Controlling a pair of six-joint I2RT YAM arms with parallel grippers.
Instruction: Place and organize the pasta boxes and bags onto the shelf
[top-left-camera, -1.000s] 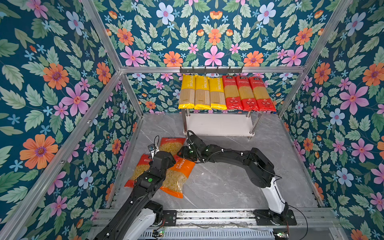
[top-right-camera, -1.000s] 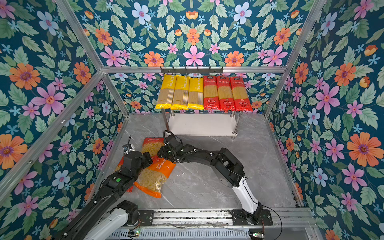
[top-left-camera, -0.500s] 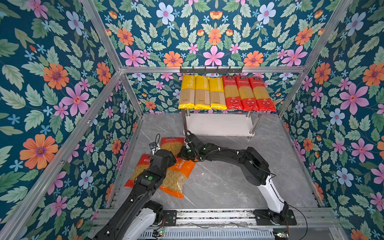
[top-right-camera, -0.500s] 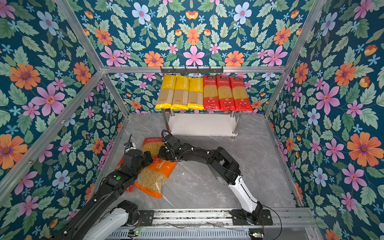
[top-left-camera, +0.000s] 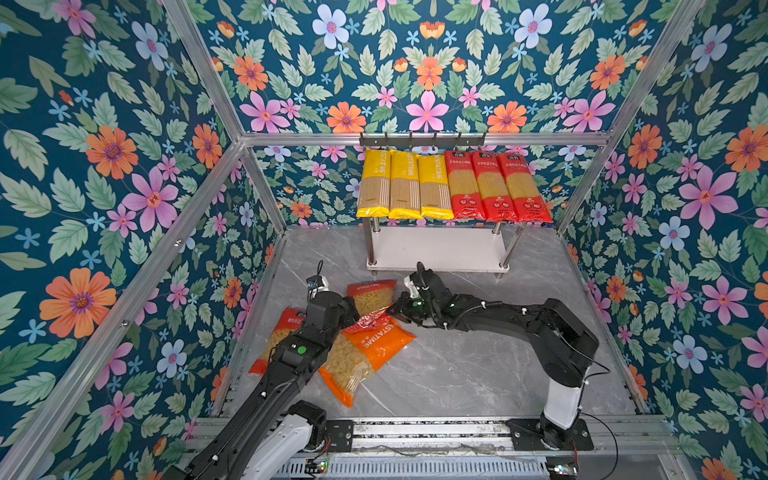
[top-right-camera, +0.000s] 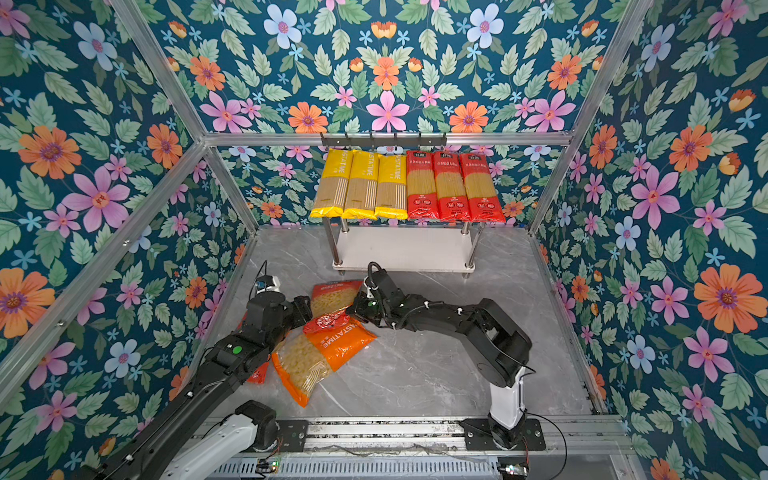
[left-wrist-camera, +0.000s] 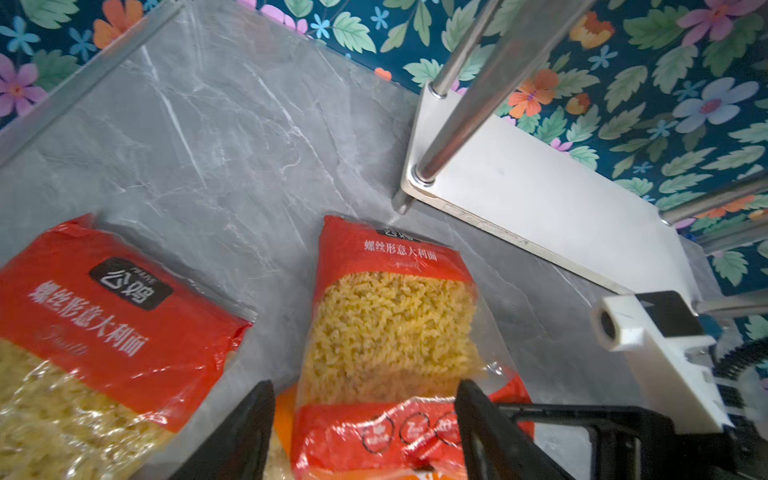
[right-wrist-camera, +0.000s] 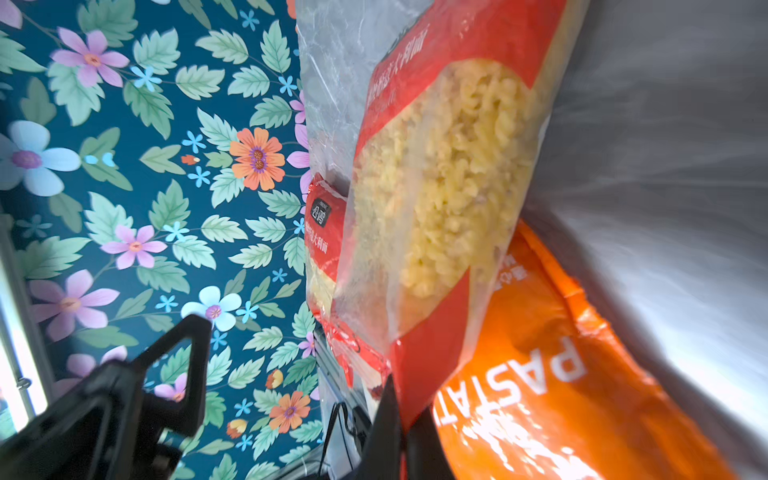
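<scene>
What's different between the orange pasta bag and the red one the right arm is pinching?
The orange bag says PASTATIME in white letters; the red bag has Chinese writing. The orange bag lies flat on the table; the red bag has one crumpled end pinched in the shut right tool. That end of the red bag rests on the orange bag. Both are squat, with clear windows showing short yellow pasta.

High stereo pair — wrists near bags (left-wrist-camera: 386, 332)
</scene>
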